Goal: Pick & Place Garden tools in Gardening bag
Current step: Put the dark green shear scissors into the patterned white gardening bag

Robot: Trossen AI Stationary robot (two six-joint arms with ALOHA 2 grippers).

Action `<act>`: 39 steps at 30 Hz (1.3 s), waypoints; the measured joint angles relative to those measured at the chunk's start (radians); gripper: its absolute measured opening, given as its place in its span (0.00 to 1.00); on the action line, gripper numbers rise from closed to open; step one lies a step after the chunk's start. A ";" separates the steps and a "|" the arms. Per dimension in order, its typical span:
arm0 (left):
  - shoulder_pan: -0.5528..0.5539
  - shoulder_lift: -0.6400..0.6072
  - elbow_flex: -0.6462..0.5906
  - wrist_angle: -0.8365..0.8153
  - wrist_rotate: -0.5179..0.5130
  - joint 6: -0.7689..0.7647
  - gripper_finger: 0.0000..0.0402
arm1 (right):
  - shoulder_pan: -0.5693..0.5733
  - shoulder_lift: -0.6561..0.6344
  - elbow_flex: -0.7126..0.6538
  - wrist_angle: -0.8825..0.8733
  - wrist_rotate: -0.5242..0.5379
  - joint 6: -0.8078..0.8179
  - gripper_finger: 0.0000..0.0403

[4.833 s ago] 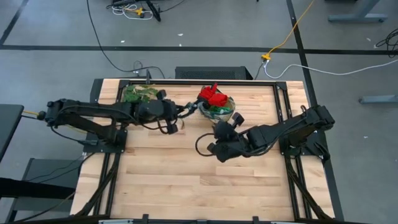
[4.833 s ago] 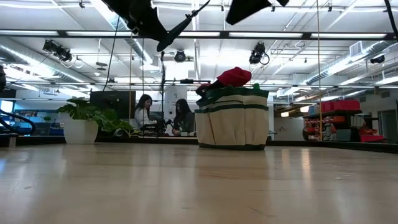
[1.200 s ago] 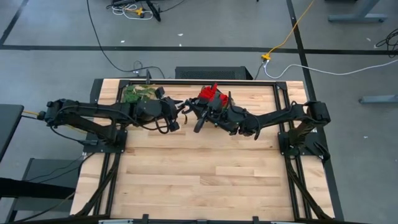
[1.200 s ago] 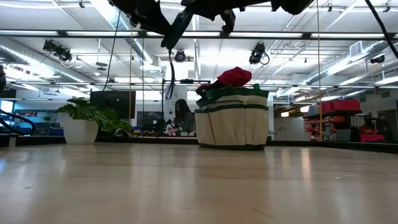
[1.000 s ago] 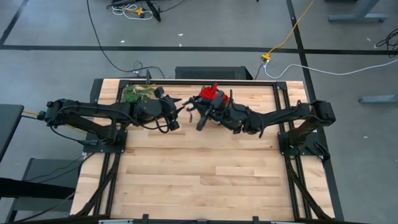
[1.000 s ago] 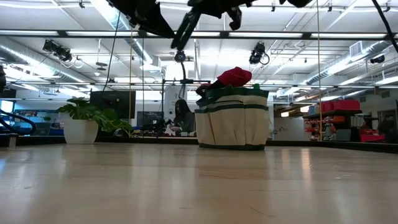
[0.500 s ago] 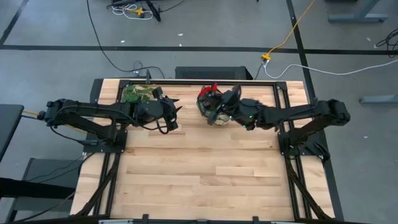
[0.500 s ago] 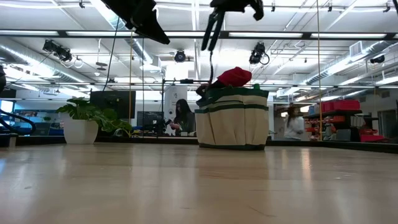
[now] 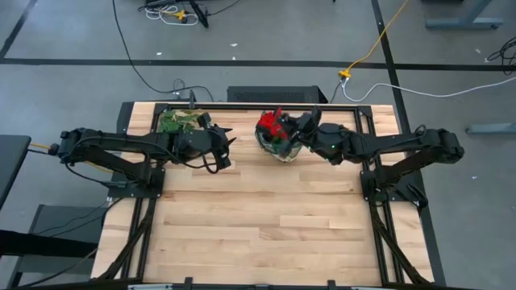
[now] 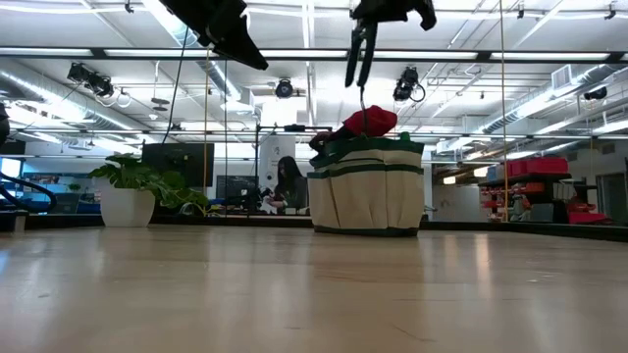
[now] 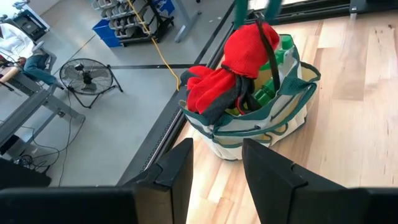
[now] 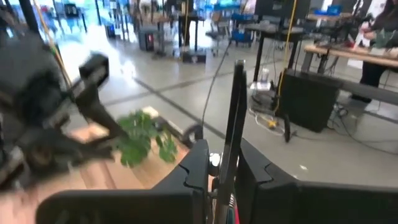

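Observation:
The gardening bag [image 9: 282, 149] stands at the table's far middle; it also shows in the low view [image 10: 368, 196] and the left wrist view [image 11: 273, 118]. Red gloves [image 11: 239, 68] and a green spray bottle [image 11: 283, 46] stick out of its top. My right gripper [image 9: 295, 129] is above the bag, shut on a long dark tool [image 10: 361, 64], seemingly the pruning shears. My left gripper [image 9: 228, 145] is open and empty left of the bag, its fingers pointing at it [image 11: 216, 162]. The hand rake does not show. My right gripper pinches the dark tool near its upper end [image 12: 232, 134] between its two fingers. The fingers come from the right, nearly level. The tool hangs upright below them, clear of the table, its lower end [image 10: 363, 101] just above the red gloves in the bag.
A leafy plant in a white pot stands at the table's far left, behind my left arm. The wide near half of the wooden table [image 9: 258, 225] is bare boards. People and shop furniture show in the room beyond the table.
My right gripper has carried the dark tool away from my left gripper toward the table's right, to a place over the bag. The tool has swung from slanted to hanging upright. My left gripper has stayed where it was.

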 joint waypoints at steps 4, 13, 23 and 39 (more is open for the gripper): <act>0.000 0.000 0.000 0.000 0.000 0.000 0.36 | 0.000 0.002 -0.020 -0.050 0.001 0.034 0.08; 0.000 0.000 0.000 -0.002 0.001 0.000 0.36 | -0.002 0.003 -0.141 0.055 -0.037 0.063 0.08; 0.000 0.000 0.000 -0.007 0.001 0.000 0.36 | -0.051 0.003 -0.215 0.079 -0.114 0.090 0.08; 0.000 0.000 0.000 -0.014 0.001 0.000 0.36 | -0.114 0.003 -0.388 0.258 -0.242 0.146 0.08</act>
